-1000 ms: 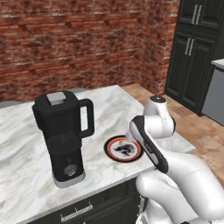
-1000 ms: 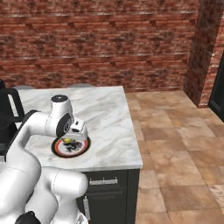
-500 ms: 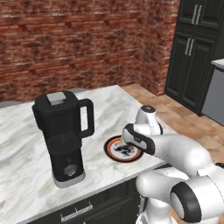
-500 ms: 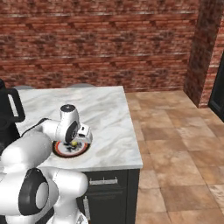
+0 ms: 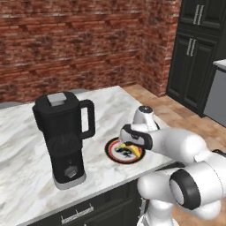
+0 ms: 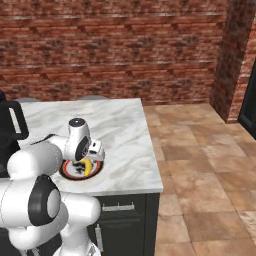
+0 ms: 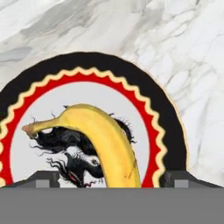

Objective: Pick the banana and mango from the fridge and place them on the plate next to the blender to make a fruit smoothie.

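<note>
Hand view: curved yellow banana [image 7: 105, 144] is lying on the black-rimmed round plate [image 7: 173, 127].
Hand [image 7: 111, 177] is hovering released, fingertips [image 7: 43, 178] straddling the banana above the marble tabletop [image 7: 183, 48].

kitchen | marble counter [image 5: 26, 145] | blender [image 5: 62, 137] | dark cabinets [image 5: 194, 53] | brick wall [image 6: 115, 50]

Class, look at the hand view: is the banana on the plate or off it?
On it. The banana lies across the pale centre of the plate, inside its red ring; the base views also show yellow on the plate.
</note>
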